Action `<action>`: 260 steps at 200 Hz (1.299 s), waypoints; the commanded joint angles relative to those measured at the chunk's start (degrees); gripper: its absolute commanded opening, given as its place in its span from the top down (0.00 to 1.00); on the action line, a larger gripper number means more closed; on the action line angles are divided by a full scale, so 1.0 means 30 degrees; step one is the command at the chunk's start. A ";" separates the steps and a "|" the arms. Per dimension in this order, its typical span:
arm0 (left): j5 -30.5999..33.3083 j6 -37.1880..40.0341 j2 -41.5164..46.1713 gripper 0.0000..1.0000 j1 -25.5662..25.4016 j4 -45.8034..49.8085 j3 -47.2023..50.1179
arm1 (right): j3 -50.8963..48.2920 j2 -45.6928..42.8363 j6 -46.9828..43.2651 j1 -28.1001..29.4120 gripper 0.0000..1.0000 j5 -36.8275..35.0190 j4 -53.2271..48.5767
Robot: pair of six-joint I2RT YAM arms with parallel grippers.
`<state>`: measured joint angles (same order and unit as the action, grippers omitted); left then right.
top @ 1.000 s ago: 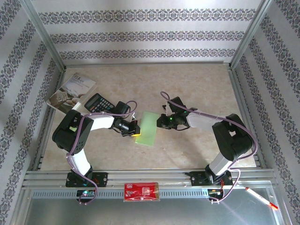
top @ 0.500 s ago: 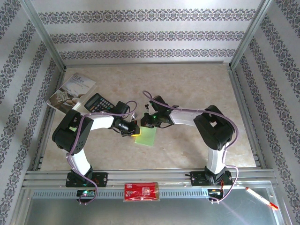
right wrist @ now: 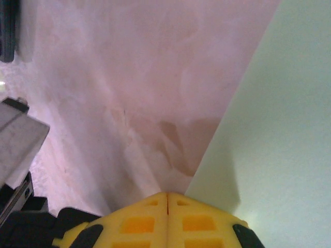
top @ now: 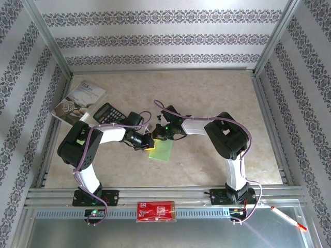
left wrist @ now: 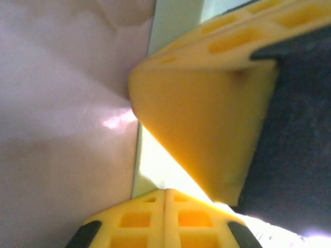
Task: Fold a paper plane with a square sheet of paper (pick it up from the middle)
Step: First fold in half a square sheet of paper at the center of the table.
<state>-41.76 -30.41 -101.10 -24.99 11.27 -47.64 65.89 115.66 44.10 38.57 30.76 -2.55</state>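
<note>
Seen from the top camera, the square sheet of paper point(top: 162, 151) lies on the table point(top: 217, 93) between the two arms, already narrower than a square, its long axis running from the near edge toward the far wall and leaning slightly right. The left gripper point(top: 150, 146) sits on its left edge and the right gripper point(top: 156, 136) at its far left corner, so nearly all the visible sheet lies to the right of and nearer than both tips, and neither arm is clearly closer. The calculator point(top: 109, 112), the booklet point(top: 80, 99) and the red packet point(top: 156, 212) carry markings too small to read. In the left wrist view, the left gripper point(left wrist: 164, 199) has its fingers pressed together along a seam, resting at the paper's point(left wrist: 152, 160) long edge, with the right arm's yellow fingers point(left wrist: 207, 119) just beyond; whether any paper is pinched I cannot tell. In the right wrist view, the right gripper point(right wrist: 166, 199) is likewise closed, its tip where the paper's point(right wrist: 279, 129) edge meets bare table point(right wrist: 129, 77). I judge the next fold turns on that shared left edge.
</note>
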 commanded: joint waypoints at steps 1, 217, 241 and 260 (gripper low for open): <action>0.2466 0.1118 -0.0656 1.00 0.0281 0.3451 0.0608 | 0.0416 0.0718 0.0133 -0.0280 1.00 -0.0959 -0.0377; 0.4174 0.1963 -0.0855 1.00 -0.0341 0.4858 0.0960 | 0.3063 0.2239 -0.0189 -0.2835 1.00 -0.2424 -0.1658; 0.4185 0.1986 -0.0812 1.00 -0.0385 0.4857 0.0945 | 0.3407 0.2466 -0.0345 -0.3092 1.00 -0.2681 -0.2008; 0.4167 0.1979 -0.0775 1.00 -0.0374 0.4857 0.0979 | 0.3694 0.2659 -0.0371 -0.3319 1.00 -0.2799 -0.2131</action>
<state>-39.18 -25.87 -100.77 -25.54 14.15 -48.60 75.33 121.01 44.58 31.18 29.67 -7.31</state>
